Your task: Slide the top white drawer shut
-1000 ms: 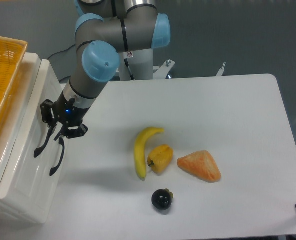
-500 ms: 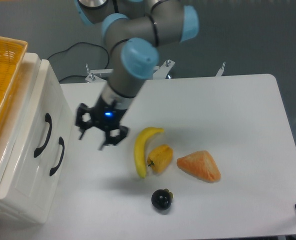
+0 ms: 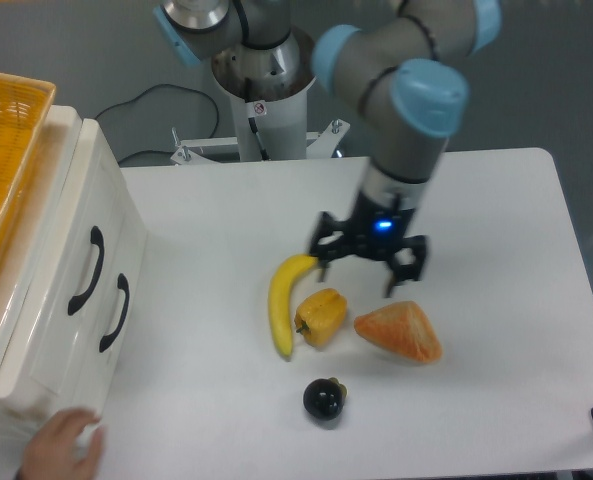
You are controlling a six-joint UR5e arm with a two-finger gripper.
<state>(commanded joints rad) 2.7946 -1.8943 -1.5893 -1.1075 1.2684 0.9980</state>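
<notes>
**Gripper hangs open over the fruit while the top drawer sits flush in the cabinet**

From the fixed camera, the white cabinet point(image 3: 36, 330) stands at the left edge of the table point(image 3: 496, 220). The top white drawer point(image 3: 71, 225) lies pushed in, its front panel level with the cabinet face and with the lower drawer front point(image 3: 76, 350) beside it. Each front carries a black curved handle; the upper one point(image 3: 87, 270) and the lower one point(image 3: 115, 312) sit close together on the glossy panel. An orange woven basket point(image 3: 1, 150) rests on top of the cabinet, partly cut off by the frame.

The gripper point(image 3: 356, 272) is well apart from the cabinet, above the middle of the table. Its two black fingers are spread wide, and nothing is held between them. One fingertip is just beside the upper end of the banana point(image 3: 282, 305); the other is near the top of the orange wedge-shaped piece point(image 3: 401, 332). A small blue light glows on the wrist above the fingers.

A yellow pepper-like fruit point(image 3: 321, 317) touches the banana's inner curve. A dark round fruit point(image 3: 324, 399) lies below them, apart. A person's hand point(image 3: 61, 448) shows at the bottom left corner, by the cabinet's base.
</notes>
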